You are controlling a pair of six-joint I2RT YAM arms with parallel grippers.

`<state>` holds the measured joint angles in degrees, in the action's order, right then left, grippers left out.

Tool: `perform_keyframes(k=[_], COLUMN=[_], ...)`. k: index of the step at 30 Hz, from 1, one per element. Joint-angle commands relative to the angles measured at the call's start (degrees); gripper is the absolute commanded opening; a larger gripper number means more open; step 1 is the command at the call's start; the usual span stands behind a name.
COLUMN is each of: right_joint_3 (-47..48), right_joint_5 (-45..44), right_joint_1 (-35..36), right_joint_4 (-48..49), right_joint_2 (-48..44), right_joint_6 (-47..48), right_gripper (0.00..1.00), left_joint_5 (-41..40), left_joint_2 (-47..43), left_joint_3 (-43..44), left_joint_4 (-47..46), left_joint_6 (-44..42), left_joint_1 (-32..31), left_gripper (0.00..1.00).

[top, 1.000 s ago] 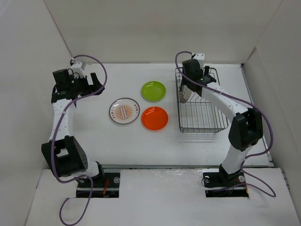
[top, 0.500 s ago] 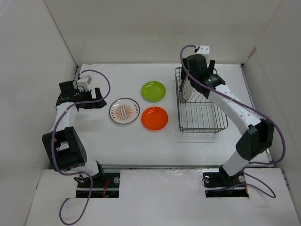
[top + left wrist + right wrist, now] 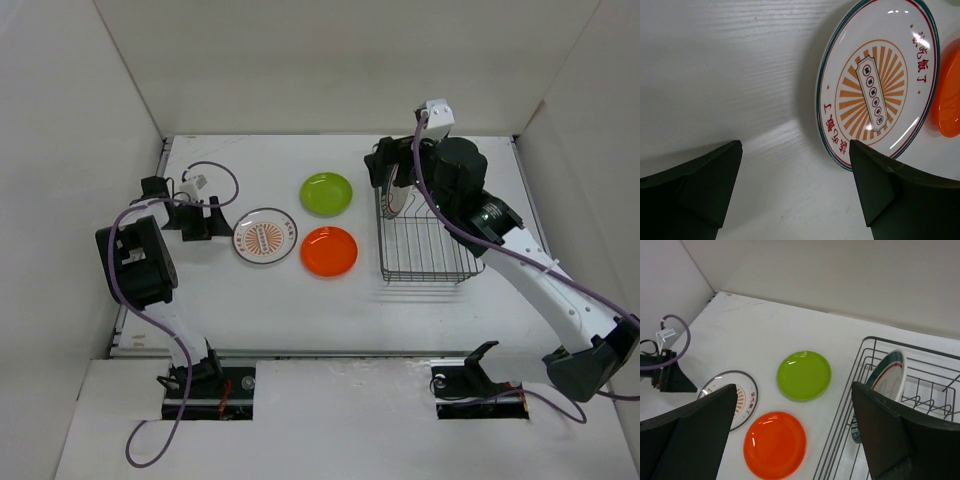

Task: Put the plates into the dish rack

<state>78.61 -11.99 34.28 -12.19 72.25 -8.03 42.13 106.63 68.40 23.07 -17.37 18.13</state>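
Left gripper (image 3: 795, 150) gapes beside the sunburst plate (image 3: 875, 85); its red characters legible.

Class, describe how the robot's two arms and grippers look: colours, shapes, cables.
Both the left arm and right arm have white links, black joints and a purple cable looping alongside. The left gripper and right gripper each carry two dark, wedge-shaped fingers.

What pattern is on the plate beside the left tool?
The plate: orange sunburst, teal rim; best in left wrist view.
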Motion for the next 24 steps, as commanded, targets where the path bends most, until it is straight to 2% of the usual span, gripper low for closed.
perform_keyframes(k=[1, 7, 11, 15, 20, 24], right_joint_3=[-0.03, -0.03, -0.03, -0.56, -0.56, -1.09], right_joint_5=[1.35, 0.83, -0.93, -0.93, -1.46, -0.93], right_joint_1=[1.05, 1.05, 1.05, 1.05, 1.58, 1.58], right_joint_4=[3.66, 3.66, 3.66, 3.66, 3.66, 3.66], right_joint_2=[-0.53, -0.53, -1.06, -1.58, -2.20, -2.73], right_joint_6=[1.09, 0.57, -0.05, -0.05, -0.05, -0.05], right_gripper=[1.00, 1.00, 1.00, 1.00, 1.00, 1.00], left_joint_5=[4.27, 4.80, 4.80, 5.33, 5.33, 5.33], left_joint_2=[2.95, 5.78, 7.36, 9.73, 10.35, 11.93], left_joint_3=[4.10, 4.72, 5.42, 5.95, 6.48, 6.48], left_joint_4=[3.20, 3.22, 3.21, 3.21, 2.68, 2.15], left_joint_6=[-2.23, -2.23, -2.23, -1.71, -1.09, -0.57], left_joint_1=[0.41, -1.69, -3.89, -4.42, -4.42, -4.42], left_gripper=[0.86, 0.76, 0.76, 0.71, 0.58, 0.57])
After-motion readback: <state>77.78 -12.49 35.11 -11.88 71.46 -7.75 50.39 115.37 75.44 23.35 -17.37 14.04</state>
